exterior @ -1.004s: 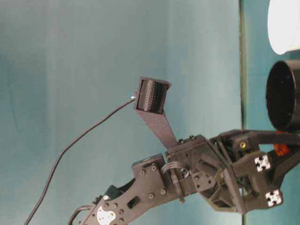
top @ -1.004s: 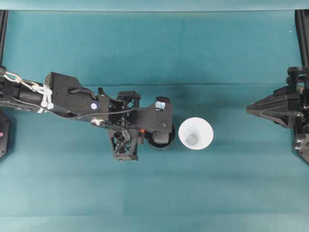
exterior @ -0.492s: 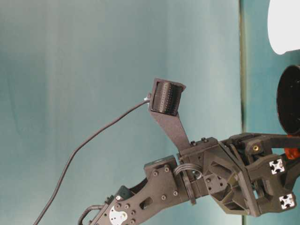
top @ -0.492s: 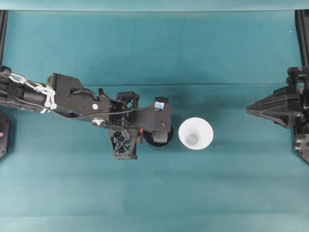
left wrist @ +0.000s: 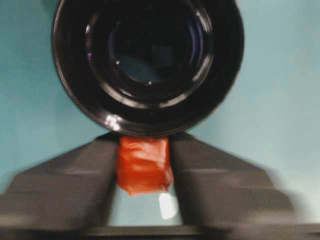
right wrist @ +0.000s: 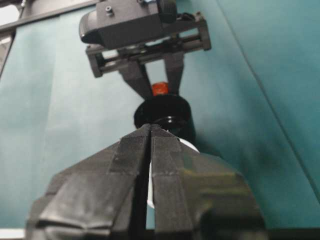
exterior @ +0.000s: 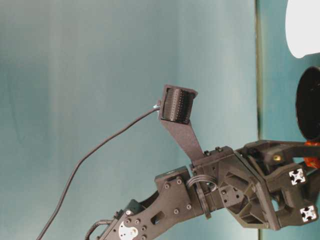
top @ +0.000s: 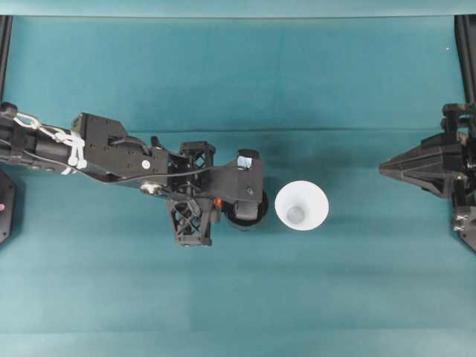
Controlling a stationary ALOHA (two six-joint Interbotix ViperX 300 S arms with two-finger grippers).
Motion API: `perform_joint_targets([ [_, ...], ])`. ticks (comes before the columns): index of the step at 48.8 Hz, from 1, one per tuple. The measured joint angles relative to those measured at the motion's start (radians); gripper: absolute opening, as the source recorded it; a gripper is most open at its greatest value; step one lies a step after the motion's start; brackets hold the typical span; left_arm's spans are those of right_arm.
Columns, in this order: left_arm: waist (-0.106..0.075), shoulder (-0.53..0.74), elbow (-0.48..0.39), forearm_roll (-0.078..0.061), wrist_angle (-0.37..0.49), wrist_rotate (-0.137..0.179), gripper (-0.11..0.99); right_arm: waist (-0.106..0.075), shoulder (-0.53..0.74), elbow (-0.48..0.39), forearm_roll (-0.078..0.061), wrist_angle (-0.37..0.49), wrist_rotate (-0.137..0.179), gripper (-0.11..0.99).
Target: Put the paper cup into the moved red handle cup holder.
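Note:
The white paper cup (top: 301, 206) stands upright at mid-table, rim up. Just left of it sits the glossy black red handle cup holder (top: 245, 218), partly under my left wrist camera mount. My left gripper (top: 220, 202) is shut on the holder's red handle (left wrist: 144, 165), which is pinched between the two fingers (left wrist: 75, 180) below the holder's open mouth (left wrist: 147, 55). My right gripper (top: 382, 169) rests far to the right, shut and holding nothing. From the right wrist, its closed tips (right wrist: 150, 131) point at the holder (right wrist: 162, 112) and hide most of the paper cup (right wrist: 189, 145).
Teal cloth (top: 238, 297) covers the whole table. Black frame posts (top: 466, 52) stand at the far corners. A thin cable (exterior: 100, 145) trails from the left wrist camera (exterior: 176, 103) above the arm.
My left gripper has lowered the holder a little, still gripping the red handle. Paper cup and right arm have stayed put.

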Motion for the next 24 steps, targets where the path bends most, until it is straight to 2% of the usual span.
perform_joint_targets([
  [4,0.000,0.000,0.002,0.000,-0.017,0.000,0.86,0.000,0.000,0.000,0.000,0.002,0.000,-0.09],
  [7,0.000,0.000,0.002,0.000,-0.032,0.000,0.95,0.000,0.000,0.000,0.000,0.002,0.000,-0.09],
  [15,0.000,-0.002,0.006,0.000,-0.031,0.000,0.91,0.000,0.000,0.002,0.000,0.002,0.000,-0.09],
  [24,0.003,-0.083,0.037,0.000,0.064,0.006,0.91,0.000,0.000,0.002,0.000,0.002,0.005,-0.09],
])
